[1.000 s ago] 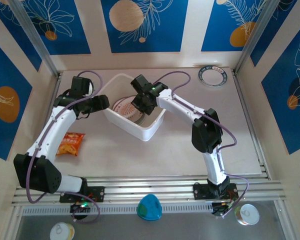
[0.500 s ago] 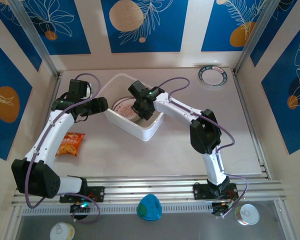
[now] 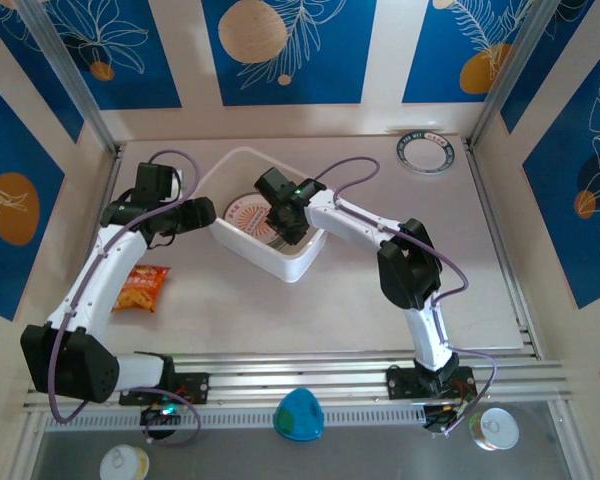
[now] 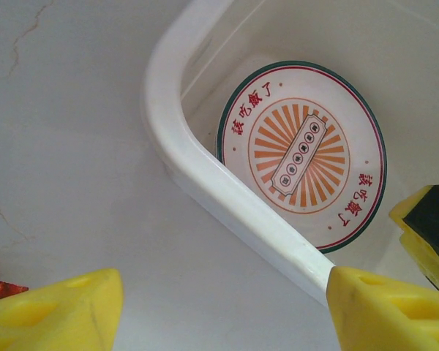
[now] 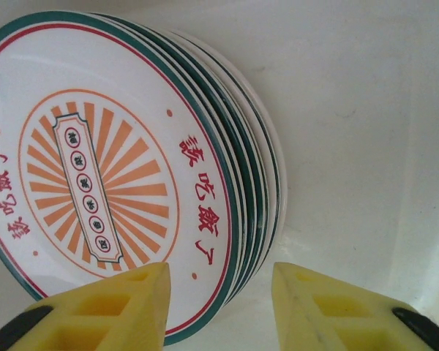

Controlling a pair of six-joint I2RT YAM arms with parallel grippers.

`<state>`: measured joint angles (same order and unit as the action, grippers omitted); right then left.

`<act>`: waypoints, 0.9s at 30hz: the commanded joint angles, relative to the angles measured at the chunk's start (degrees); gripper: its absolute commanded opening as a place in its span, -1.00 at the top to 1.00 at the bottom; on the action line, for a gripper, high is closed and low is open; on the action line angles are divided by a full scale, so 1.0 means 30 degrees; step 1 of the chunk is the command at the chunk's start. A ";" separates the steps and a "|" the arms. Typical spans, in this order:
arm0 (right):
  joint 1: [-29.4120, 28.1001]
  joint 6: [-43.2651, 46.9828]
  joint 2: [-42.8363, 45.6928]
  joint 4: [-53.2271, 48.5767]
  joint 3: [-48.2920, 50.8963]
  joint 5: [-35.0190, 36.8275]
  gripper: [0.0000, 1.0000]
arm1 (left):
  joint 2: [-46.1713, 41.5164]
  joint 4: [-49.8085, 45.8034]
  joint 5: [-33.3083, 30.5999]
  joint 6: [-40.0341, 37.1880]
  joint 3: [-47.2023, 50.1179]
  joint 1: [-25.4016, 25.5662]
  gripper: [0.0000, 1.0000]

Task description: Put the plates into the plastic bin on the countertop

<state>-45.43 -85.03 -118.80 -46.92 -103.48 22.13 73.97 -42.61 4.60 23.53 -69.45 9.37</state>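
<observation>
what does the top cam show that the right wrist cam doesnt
Top external adds: the left pincer beside the plastic bin, a snack packet on the countertop, and one green-rimmed plate lying outside the bin at the far right corner. Right wrist adds: the rims of the stacked plates under the sunburst plate, and its red characters. Shared: the bin, that top plate, and the right pincer, open by the stack.

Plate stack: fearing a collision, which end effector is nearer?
Right. Right end effector is inside the plastic bin, just over the plate stack; left end effector hovers at its rim.
</observation>
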 commanded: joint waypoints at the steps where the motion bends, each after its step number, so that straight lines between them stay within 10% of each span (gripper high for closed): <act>1: -0.0122 0.0579 0.1662 0.0127 0.0468 0.1378 0.09 | -0.0049 0.0111 0.0684 0.0197 -0.0049 -0.0259 -0.48; 21: 0.1044 0.7773 0.9021 0.2032 0.4761 0.6839 0.00 | 0.1379 -0.0088 0.0600 0.2374 -0.1588 0.0870 -0.46; 27: 0.5160 0.8470 1.0590 0.2211 0.6782 0.5307 0.00 | 0.1588 -0.0298 -0.0034 0.2571 -0.1775 0.1316 -0.45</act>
<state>-35.53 -61.67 -89.76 -40.51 -85.45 38.57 78.06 -42.44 6.31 30.17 -72.93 12.58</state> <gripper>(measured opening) 0.499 0.728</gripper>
